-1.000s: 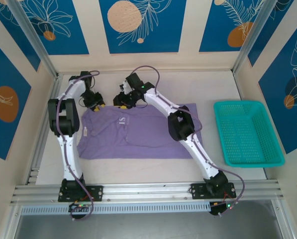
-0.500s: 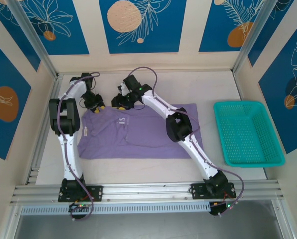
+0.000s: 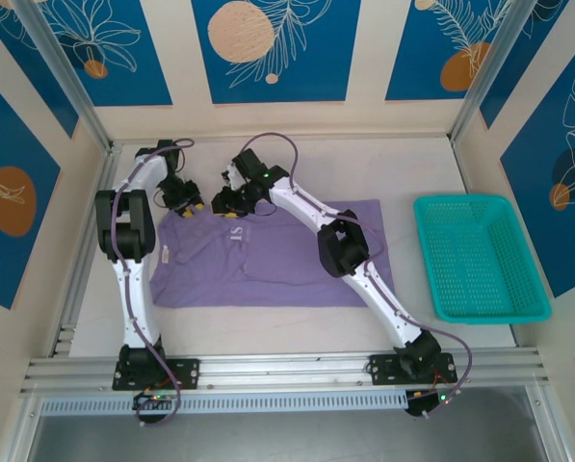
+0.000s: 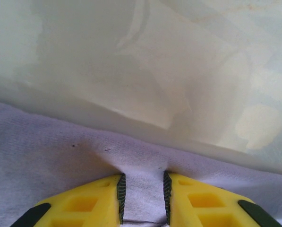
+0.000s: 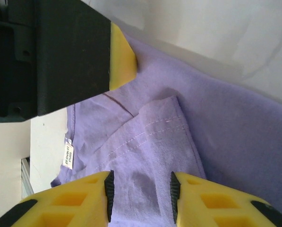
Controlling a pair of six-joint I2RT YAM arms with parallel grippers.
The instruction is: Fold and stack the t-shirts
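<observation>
— What's changed?
— Along the far edge of the shirt (image 3: pixel 268 255), the right hand (image 3: pixel 229 210) has slid closer to the left hand (image 3: pixel 193 206), its jaws narrower.
— Count?
— One shirt, flat on the desk (image 3: pixel 403 173); one basket (image 3: pixel 489 314) right of it; two hands.
— Grips?
— Left rests, partly open, at the shirt's far hem. Right straddles a folded sleeve; whether it grips, I cannot tell.

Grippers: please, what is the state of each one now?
Left gripper: partly open at the t-shirt edge.
Right gripper: open, its fingers on either side of a t-shirt fold.
</observation>
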